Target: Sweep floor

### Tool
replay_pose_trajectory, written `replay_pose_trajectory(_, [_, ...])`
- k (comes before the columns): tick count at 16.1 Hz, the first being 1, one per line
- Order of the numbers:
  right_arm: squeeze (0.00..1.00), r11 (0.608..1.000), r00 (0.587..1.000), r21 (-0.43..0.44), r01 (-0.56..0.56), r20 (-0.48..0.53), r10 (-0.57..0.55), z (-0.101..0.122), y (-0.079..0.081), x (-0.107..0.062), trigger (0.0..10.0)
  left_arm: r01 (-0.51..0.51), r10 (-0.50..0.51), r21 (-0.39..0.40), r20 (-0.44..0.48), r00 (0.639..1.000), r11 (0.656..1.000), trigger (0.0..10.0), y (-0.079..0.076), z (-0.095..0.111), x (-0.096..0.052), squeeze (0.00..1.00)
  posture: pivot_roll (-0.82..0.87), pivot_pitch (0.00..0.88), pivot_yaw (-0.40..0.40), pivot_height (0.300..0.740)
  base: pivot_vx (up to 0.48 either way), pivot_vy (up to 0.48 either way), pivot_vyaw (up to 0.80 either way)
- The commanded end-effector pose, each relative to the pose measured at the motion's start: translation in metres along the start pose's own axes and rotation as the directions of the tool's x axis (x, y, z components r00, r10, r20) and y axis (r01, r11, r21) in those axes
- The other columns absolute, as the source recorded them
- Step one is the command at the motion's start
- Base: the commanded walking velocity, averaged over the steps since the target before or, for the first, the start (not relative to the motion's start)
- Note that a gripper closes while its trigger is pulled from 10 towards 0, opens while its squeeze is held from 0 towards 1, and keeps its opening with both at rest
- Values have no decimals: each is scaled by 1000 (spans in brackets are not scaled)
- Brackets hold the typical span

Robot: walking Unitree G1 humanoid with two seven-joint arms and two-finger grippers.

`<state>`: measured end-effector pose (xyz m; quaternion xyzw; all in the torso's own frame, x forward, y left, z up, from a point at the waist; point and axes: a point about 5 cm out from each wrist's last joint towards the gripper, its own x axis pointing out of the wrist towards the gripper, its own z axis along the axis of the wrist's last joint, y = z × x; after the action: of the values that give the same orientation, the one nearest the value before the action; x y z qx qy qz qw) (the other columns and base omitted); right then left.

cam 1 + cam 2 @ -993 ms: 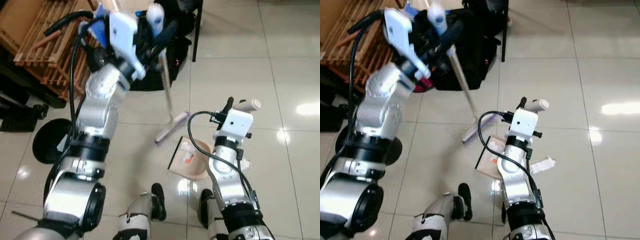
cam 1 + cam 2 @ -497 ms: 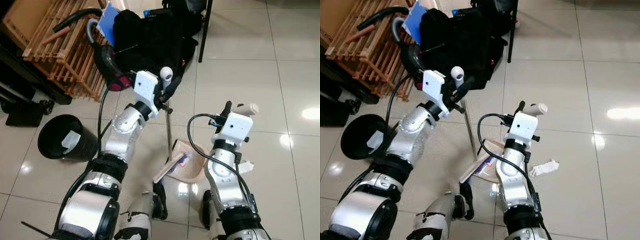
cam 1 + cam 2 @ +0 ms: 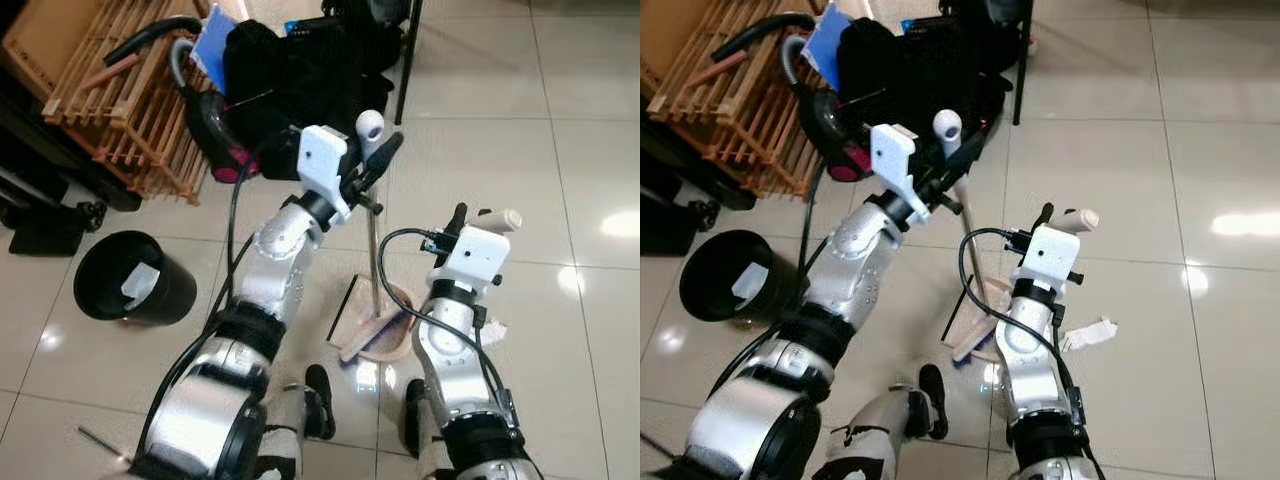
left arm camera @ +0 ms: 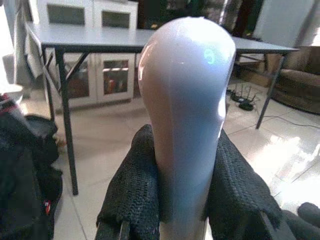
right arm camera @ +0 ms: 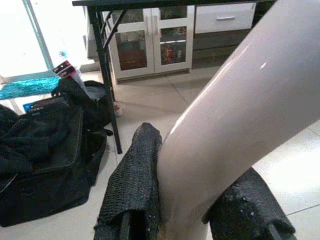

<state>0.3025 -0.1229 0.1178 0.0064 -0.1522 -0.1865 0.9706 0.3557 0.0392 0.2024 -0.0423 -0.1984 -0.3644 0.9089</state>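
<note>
Nearest the robot's feet, the dustpan lies on the tiled floor with the broom head resting at its mouth. Just above, the right gripper clamps the dustpan's pale handle. Further out, the left gripper is closed round the broom's rounded top — smooth plastic, probably slippery. Both tools look light and stiff; a hold lower on the shaft would likely steer better.

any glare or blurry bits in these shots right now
Left eye view: window glare on the floor tiles, otherwise sharp. Left wrist view: broom handle soft, with a small highlight, floor washed out nearby. Right wrist view: doorway overexposed, dustpan handle blurred.
</note>
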Motion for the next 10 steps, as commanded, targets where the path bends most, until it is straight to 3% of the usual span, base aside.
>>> replay_pose_trajectory(1, [0, 1000, 1000, 10, -6, -14, 6, -2, 1, 0, 10000, 7, -7, 31, 19, 1000, 999, 10000, 5, 7, -9, 0, 64, 282, 148, 740, 0, 0, 0])
replay_pose_trajectory(4, [0, 1000, 1000, 1, -18, -1, 18, 0, -2, 9, 10000, 34, -36, 50, 32, 999, 998, 10000, 11, 19, -19, 0, 64, 277, 136, 740, 0, 0, 0])
replay_pose_trajectory(5, [0, 1000, 1000, -1, -18, 7, 18, 2, -4, 12, 10000, 21, -23, 95, 16, 1000, 995, 10000, 19, 29, -26, 0, 62, 271, 126, 740, 0, 0, 0])
replay_pose_trajectory(10, [0, 1000, 1000, 8, -21, -4, 21, 4, -18, 26, 10000, -195, 189, 155, 52, 981, 969, 10000, 64, 91, -52, 0, 63, 216, 88, 740, 0, 0, 0])
